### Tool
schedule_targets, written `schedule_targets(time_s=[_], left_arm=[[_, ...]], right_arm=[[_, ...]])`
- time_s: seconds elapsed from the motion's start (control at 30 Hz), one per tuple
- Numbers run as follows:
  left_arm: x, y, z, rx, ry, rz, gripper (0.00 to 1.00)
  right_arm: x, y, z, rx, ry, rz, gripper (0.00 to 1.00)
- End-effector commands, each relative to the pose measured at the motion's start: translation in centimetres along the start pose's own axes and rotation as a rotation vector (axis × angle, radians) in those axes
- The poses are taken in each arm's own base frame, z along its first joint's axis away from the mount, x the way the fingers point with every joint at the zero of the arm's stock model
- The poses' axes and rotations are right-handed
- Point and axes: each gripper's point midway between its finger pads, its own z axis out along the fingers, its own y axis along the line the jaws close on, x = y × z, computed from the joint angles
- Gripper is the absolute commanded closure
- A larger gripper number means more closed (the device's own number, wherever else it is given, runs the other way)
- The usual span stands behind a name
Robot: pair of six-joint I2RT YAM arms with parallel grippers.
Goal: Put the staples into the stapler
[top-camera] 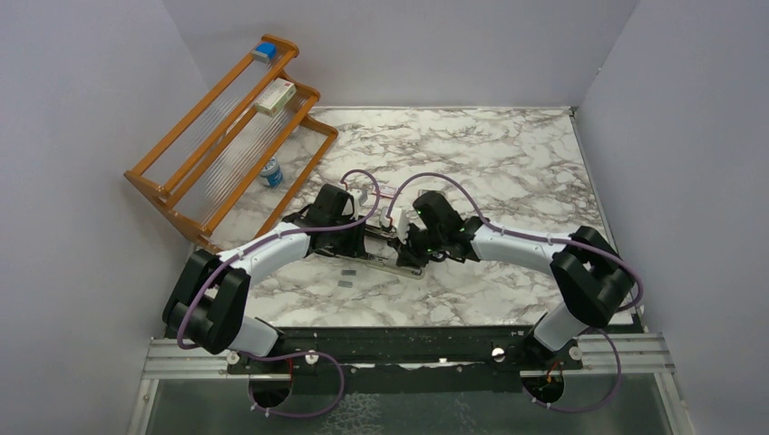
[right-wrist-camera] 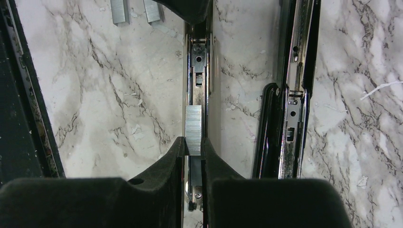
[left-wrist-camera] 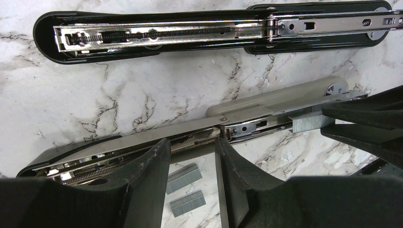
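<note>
Staple strip (right-wrist-camera: 193, 126) pinched in right gripper (right-wrist-camera: 192, 142) over stapler (right-wrist-camera: 199, 66) rail, seating apparently pending | left gripper (left-wrist-camera: 191, 142) fingers parted | spare strips (left-wrist-camera: 185, 190) unloaded

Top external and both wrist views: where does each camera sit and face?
Top external: above and behind the robot, looking down on the table; left arm and right arm show.
Left wrist: on the left arm, facing the black stapler and a grey stapler; the left gripper shows.
Right wrist: on the right arm, facing the table; the right gripper pinches a staple strip.
Shared: both wrist views show that strip and the black stapler.
</note>
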Motion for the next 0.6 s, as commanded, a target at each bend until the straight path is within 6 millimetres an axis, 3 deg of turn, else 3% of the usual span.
schedule_targets(time_s=[0.0, 0.57], left_arm=[[0.9, 0.6, 0.4, -0.027, 0.041, 0.007, 0.57], [0.9, 0.6, 0.4, -0.025, 0.042, 0.007, 0.57]], right_arm=[[-1.9, 0.0, -0.9, 0.022, -0.069, -0.041, 0.99], [-0.1, -0.4, 0.0, 0.022, 0.01, -0.015, 0.98]])
